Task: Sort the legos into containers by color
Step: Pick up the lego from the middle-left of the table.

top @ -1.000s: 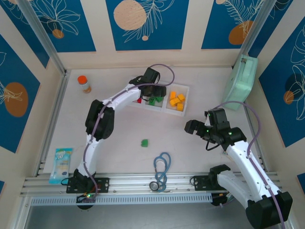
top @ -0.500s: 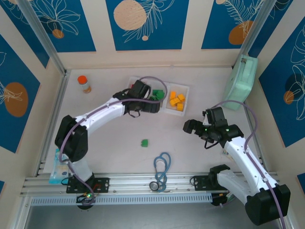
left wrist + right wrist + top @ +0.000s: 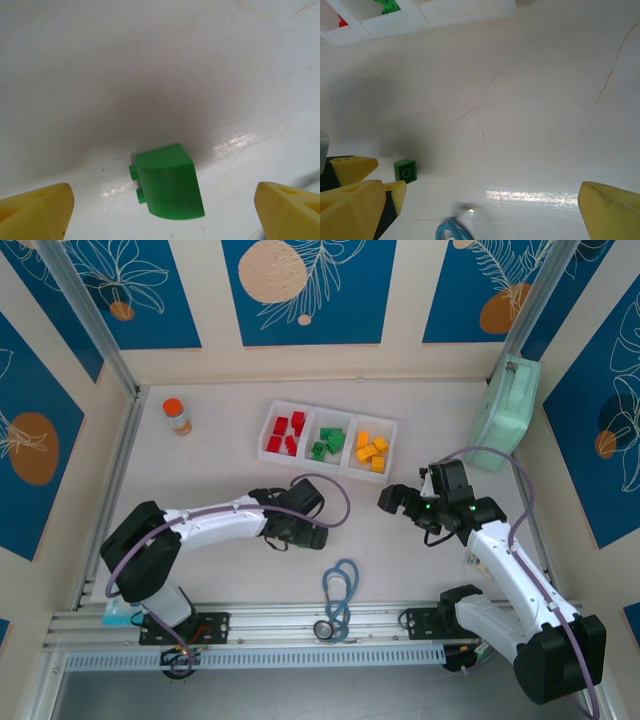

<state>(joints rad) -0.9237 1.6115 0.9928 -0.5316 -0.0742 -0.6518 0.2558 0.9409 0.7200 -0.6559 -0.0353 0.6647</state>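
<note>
White tabletop lies bare along the left rail, where an orange-capped bottle (image 3: 177, 416) stands near the far corner, well apart from everything else. The left gripper (image 3: 305, 533) hangs low over the open middle of the table, between the tray (image 3: 300, 463) and the near rail. Its jaws are spread wide, and its yellow fingers (image 3: 36, 209) stand on either side of a lone green lego (image 3: 169, 182) without touching it. The block lies on its side on the table.

The tray sits toward the far wall with free table all round it. It holds red legos (image 3: 285, 435) in the left compartment, green legos (image 3: 327, 443) in the middle and orange-yellow legos (image 3: 370, 451) in the right.

A blue looped cord (image 3: 342, 592) lies just nearer than the left gripper. The right gripper (image 3: 395, 502) hovers over bare table with its jaws wide apart, holding nothing. A mint-green case (image 3: 505, 415) leans at the right wall.

A second ago the left arm reached over the tray. It has since swung back to the stray green block, uncovering all three compartments, while the right arm has barely shifted.
</note>
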